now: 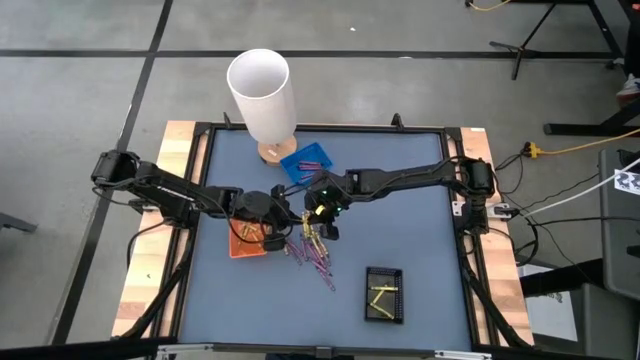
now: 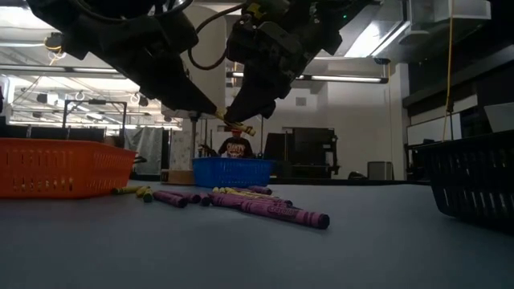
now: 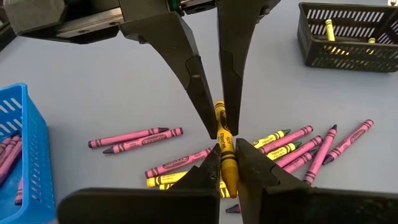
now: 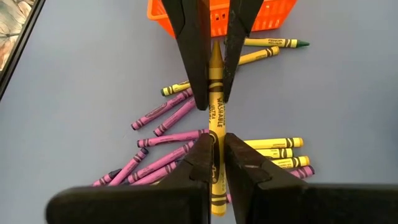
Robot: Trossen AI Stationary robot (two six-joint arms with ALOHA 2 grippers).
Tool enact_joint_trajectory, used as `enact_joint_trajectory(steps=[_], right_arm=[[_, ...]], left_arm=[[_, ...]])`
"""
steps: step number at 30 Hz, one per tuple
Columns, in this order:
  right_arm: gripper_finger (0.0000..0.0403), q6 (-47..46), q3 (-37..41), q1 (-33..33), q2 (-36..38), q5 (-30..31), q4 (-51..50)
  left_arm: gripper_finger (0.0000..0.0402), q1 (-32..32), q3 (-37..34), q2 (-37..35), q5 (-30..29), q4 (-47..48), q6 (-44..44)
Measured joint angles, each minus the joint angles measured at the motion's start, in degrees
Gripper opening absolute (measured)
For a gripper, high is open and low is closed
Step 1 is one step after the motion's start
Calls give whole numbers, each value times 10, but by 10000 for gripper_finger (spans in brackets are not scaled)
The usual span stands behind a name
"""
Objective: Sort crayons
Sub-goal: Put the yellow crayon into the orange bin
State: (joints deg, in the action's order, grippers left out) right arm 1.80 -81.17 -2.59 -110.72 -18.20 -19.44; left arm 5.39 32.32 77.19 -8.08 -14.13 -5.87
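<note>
Pink crayons (image 2: 269, 210) are lying loose on the table, below both grippers. The left gripper (image 3: 227, 152) and right gripper (image 4: 214, 146) are both clamping one yellow crayon (image 4: 216, 118), held in the air between them.

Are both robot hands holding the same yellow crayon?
Yes, the left end effector and right end effector both pinch one yellow crayon.

In the high view we find the loose crayons (image 1: 312, 252) at centre frame, one tray (image 1: 247, 243) just left of them, another tray (image 1: 385, 294) lower right, a third (image 1: 307, 160) above, beside the cylinder (image 1: 263, 95).
</note>
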Motion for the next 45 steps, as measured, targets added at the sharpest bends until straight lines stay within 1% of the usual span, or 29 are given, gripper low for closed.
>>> enact_joint_trajectory(steps=[16,19,24,27,30,33,37,40,45], right_arm=[[30,0,0,0,0,0,0],[52,-3,0,0,0,0,1],[108,-16,0,0,0,0,0],[130,-16,0,0,0,0,-7],[141,-18,0,0,0,0,-28],[144,-43,0,0,0,0,-53],[144,-63,0,0,0,0,-73],[144,-64,0,0,0,0,-78],[144,-65,0,0,0,0,-76]], left_arm=[[12,0,0,0,0,1,0],[12,0,0,0,0,8,0],[12,0,0,0,1,30,0],[12,0,0,-1,14,41,0],[12,0,0,-14,32,71,0],[12,0,0,-42,52,116,0],[12,0,0,-98,91,184,-1],[12,0,0,-145,114,255,-2],[12,0,0,-220,145,369,-35]])
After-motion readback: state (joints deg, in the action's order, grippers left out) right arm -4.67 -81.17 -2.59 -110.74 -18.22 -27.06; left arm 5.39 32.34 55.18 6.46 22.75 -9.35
